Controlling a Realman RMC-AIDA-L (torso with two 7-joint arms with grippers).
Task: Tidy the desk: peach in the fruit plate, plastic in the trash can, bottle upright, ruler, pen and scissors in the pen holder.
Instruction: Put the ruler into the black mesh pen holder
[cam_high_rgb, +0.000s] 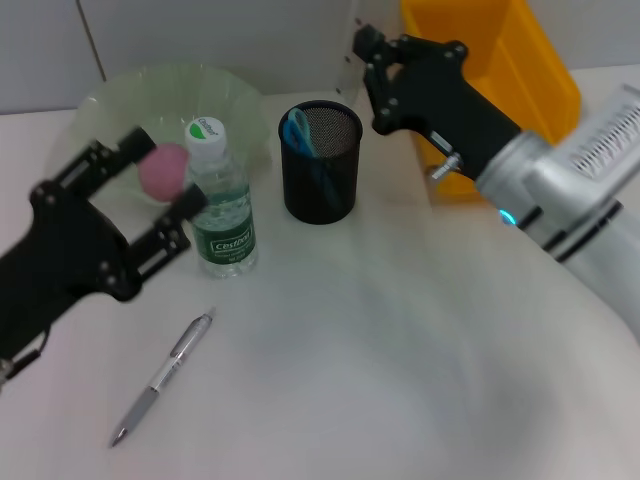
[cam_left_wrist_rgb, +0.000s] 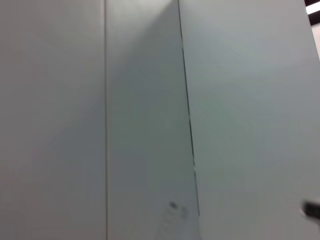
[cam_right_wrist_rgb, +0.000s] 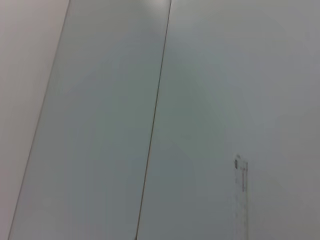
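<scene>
The pen (cam_high_rgb: 163, 378) is left to deal with: it lies alone on the white desk (cam_high_rgb: 400, 350), well in front of the bottle (cam_high_rgb: 222, 205) and apart from everything else. The bottle stands upright with its cap on, the peach (cam_high_rgb: 163, 170) sits in the pale green fruit plate (cam_high_rgb: 230, 95), and something blue (scissors, most likely) pokes out of the black mesh pen holder (cam_high_rgb: 320, 165); no ruler or plastic scrap shows on the desk, and I cannot tell whether the clear ruler is inside the holder. The left claw (cam_high_rgb: 150, 200) hangs with its fingers spread wide and empty, just beside the bottle and in front of the plate. The right claw (cam_high_rgb: 365, 50) sits raised behind the holder, near the yellow trash can (cam_high_rgb: 540, 70); it is closed, though whether on anything I cannot tell. The next move for the left claw, I judge, is to drop toward the pen, pinch its barrel, then lift it over the holder's rim. Both wrist views show plain grey wall panels, and the right one also shows the clear ruler.
</scene>
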